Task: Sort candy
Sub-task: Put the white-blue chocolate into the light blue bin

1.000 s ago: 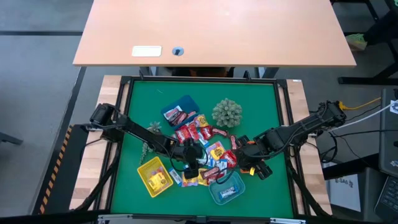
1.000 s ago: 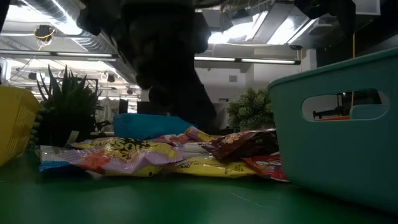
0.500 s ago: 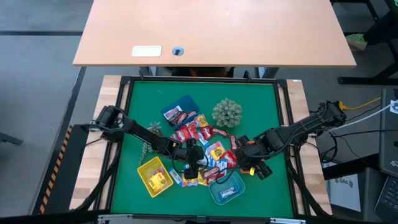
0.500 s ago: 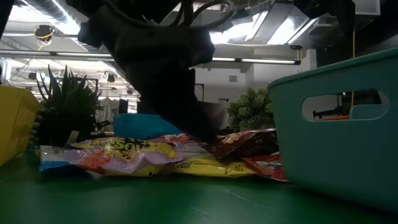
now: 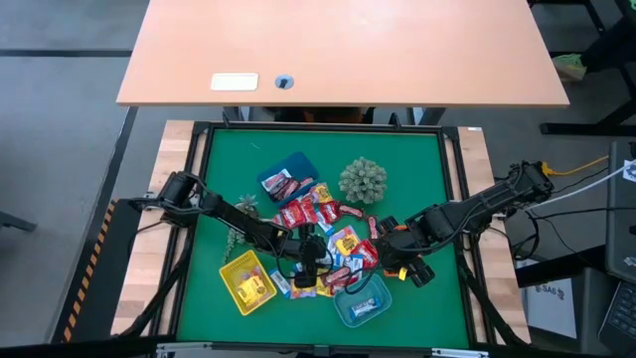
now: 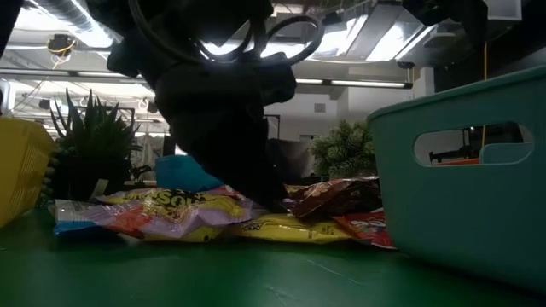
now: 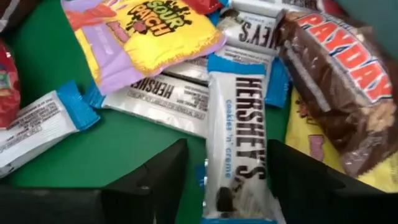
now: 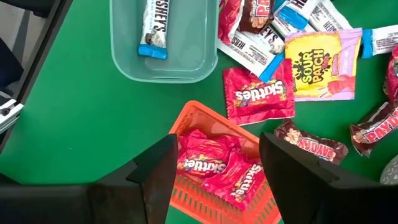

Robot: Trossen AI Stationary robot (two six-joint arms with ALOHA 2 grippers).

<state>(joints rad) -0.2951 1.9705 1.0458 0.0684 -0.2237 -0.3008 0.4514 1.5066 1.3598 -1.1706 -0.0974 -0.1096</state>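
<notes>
Down at the near middle of the candy pile (image 5: 323, 234), the left gripper (image 7: 224, 186) hangs, fingers spread.
One blue-and-white bar (image 7: 235, 143) lies between them, long axis along them; right gripper (image 8: 217, 168), spread, hovers over an orange tray (image 8: 217, 124) with two red packets (image 8: 214, 165).

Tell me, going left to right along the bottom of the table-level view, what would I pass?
Yellow tray → spiky green plant → yellow Sour Patch packet → brown Payday bar → teal tray.
</notes>
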